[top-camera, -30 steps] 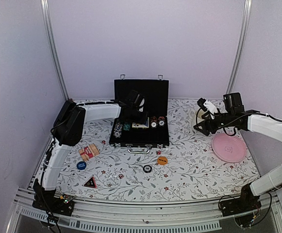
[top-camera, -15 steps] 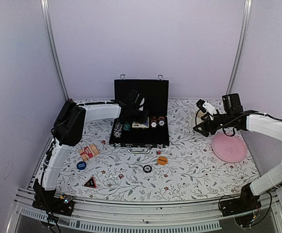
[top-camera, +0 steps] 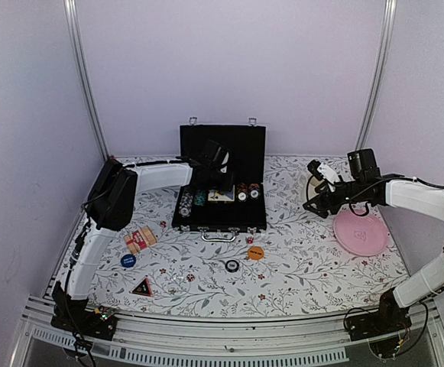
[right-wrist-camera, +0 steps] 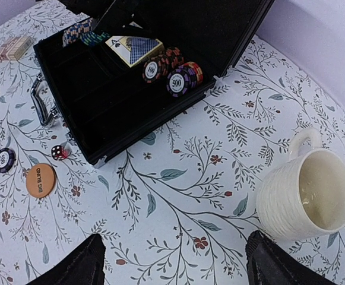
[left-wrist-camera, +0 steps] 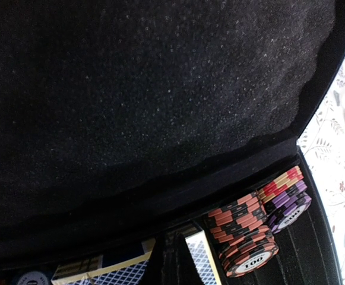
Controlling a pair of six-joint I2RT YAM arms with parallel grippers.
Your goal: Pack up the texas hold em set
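The black briefcase (top-camera: 220, 206) stands open mid-table, lid upright. Inside it are striped chip stacks (left-wrist-camera: 243, 240) (right-wrist-camera: 178, 82) and card decks (left-wrist-camera: 116, 274) (right-wrist-camera: 135, 48). My left gripper (top-camera: 215, 174) reaches into the case with its jaws shut (left-wrist-camera: 173, 261) between two decks, nothing visibly held. Loose on the cloth lie a card box (top-camera: 140, 239), a blue button (top-camera: 128, 261), a triangle token (top-camera: 142, 287), a black chip (top-camera: 231, 265), an orange button (top-camera: 256, 252) and a red die (right-wrist-camera: 59, 152). My right gripper (top-camera: 313, 200) (right-wrist-camera: 178, 267) hovers open over bare cloth, right of the case.
A cream mug (right-wrist-camera: 306, 193) stands just beside my right gripper's right finger. The pink plate (top-camera: 361, 232) lies at the right, below the right forearm. The case's handle (top-camera: 218, 236) faces the near edge.
My right gripper has sunk slightly, still open. The left gripper stays shut inside the case, its arm shifting only a little.
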